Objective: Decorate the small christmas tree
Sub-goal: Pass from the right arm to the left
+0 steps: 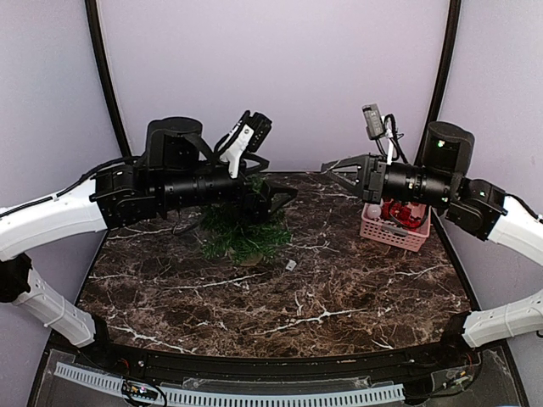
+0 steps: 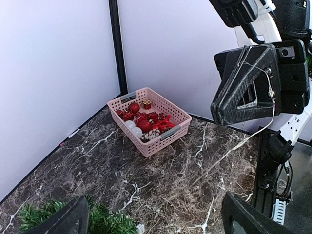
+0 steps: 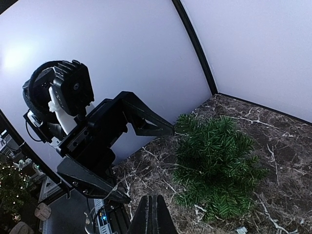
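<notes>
– Across the lower half of the overhead frame, what takes up the most room?

– The dark, white-veined marble counter (image 1: 280,314). Above it, the left arm (image 1: 170,191) reaches in from the left edge and the right arm (image 1: 424,182) from the right edge. Both are held roughly level over the counter.

– And where does the small christmas tree (image 1: 242,233) stand?

– Left of centre, toward the back of the counter, directly under the left arm. In the right wrist view it fills the lower right of the frame (image 3: 217,165).

– What comes next in size?

– The pink basket (image 1: 394,233). It sits on the counter at the right of the overhead frame, below the right arm and well apart from the tree.

– What about the grippers?

– The left gripper (image 1: 287,197) has its fingers spread wide with nothing between them. It overlaps the tree's upper right edge, but contact cannot be judged. The right gripper (image 1: 331,176) is parted too and holds nothing. It points left, toward the centre of the frame.

– Is there anything smaller?

– Red and white ornaments (image 2: 144,124) are heaped inside the basket. A tiny white scrap (image 1: 291,265) lies on the counter just right of the tree.
</notes>
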You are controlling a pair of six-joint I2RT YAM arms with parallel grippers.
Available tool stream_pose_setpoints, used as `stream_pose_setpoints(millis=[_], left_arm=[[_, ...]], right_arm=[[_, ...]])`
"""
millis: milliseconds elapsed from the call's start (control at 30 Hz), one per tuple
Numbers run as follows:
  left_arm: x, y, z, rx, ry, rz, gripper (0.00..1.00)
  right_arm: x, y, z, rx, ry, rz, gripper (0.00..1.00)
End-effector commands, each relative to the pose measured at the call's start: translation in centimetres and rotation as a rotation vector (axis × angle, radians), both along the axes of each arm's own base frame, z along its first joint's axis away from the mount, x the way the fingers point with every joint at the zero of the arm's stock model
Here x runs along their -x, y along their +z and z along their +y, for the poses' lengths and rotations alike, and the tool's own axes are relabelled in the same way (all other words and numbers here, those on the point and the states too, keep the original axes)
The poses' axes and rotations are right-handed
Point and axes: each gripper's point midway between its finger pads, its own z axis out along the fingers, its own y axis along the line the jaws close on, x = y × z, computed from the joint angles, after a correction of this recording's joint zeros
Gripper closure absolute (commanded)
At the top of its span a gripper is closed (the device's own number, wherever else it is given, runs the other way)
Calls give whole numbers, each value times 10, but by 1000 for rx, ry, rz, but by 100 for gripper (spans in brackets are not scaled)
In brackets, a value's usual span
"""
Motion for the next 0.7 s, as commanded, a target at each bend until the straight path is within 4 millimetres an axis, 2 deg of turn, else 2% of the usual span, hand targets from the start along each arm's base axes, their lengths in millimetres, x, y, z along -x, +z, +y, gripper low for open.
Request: stream_pose_setpoints(millis=[0, 100, 200, 400, 467, 567, 667], left_arm=[[8, 22, -11, 53, -71, -39, 2], [23, 21, -28, 79, -191, -2, 2], [34, 17, -46, 100, -290, 28, 2], [40, 2, -66, 125, -359, 116, 3], [43, -4, -70, 117, -373, 142, 6], [46, -13, -70, 104, -379, 167, 23], [46, -18, -70, 104, -377, 182, 35]], right_arm=[[7, 29, 2, -64, 27, -75, 100], [6, 26, 5, -59, 29, -67, 100], [4, 31, 7, -81, 11, -85, 100], [0, 39, 8, -110, -18, -105, 100], [-2, 41, 7, -115, -32, -112, 100], [-5, 41, 8, -114, -45, -116, 100], [-7, 40, 11, -112, -42, -114, 100]])
